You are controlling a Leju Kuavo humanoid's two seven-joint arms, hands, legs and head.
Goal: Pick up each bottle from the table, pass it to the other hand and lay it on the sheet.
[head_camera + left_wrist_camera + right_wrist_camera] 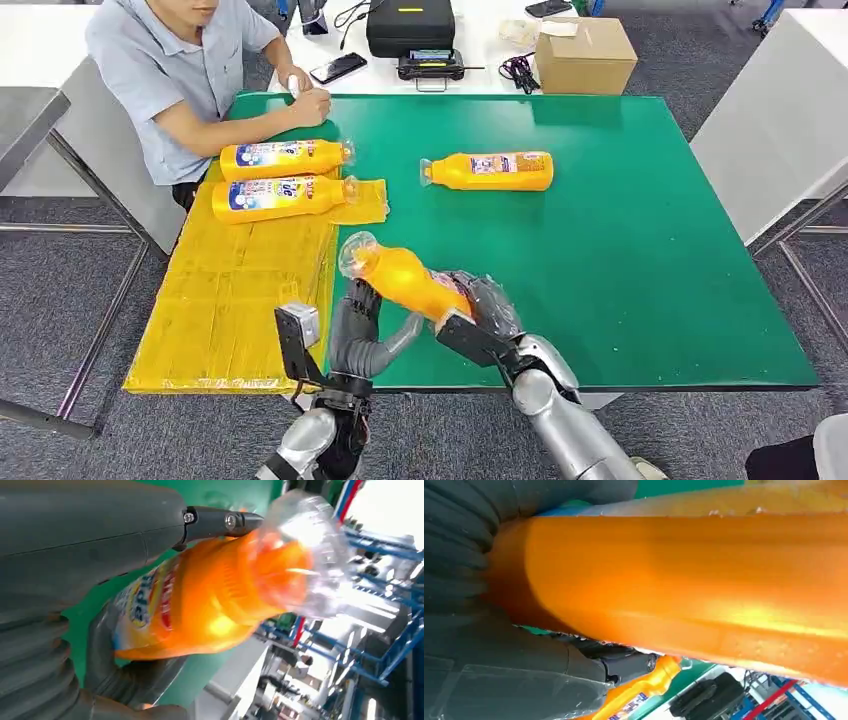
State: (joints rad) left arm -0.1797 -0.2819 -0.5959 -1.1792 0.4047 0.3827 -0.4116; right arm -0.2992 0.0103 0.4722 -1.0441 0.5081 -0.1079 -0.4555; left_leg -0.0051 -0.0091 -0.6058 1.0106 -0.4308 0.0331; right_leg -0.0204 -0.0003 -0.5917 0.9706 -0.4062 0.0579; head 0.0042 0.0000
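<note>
My right hand (478,318) grips an orange bottle (405,278) by its base and holds it tilted above the green table's (620,250) front edge, clear cap (357,254) pointing to the far left. My left hand (362,335) is raised under the bottle's neck, its fingers (360,300) against the shoulder and the thumb below the body. Whether it grips is unclear. The left wrist view has the bottle (210,595) lying across that hand. Two bottles (285,157) (283,195) lie on the yellow sheet (240,290). Another bottle (490,171) lies on the bare table.
A person (180,70) sits at the table's far left corner, a hand (310,105) resting on it. Behind the table stand a cardboard box (585,55), a black case (410,25) and phones. A white table (780,120) flanks the right side.
</note>
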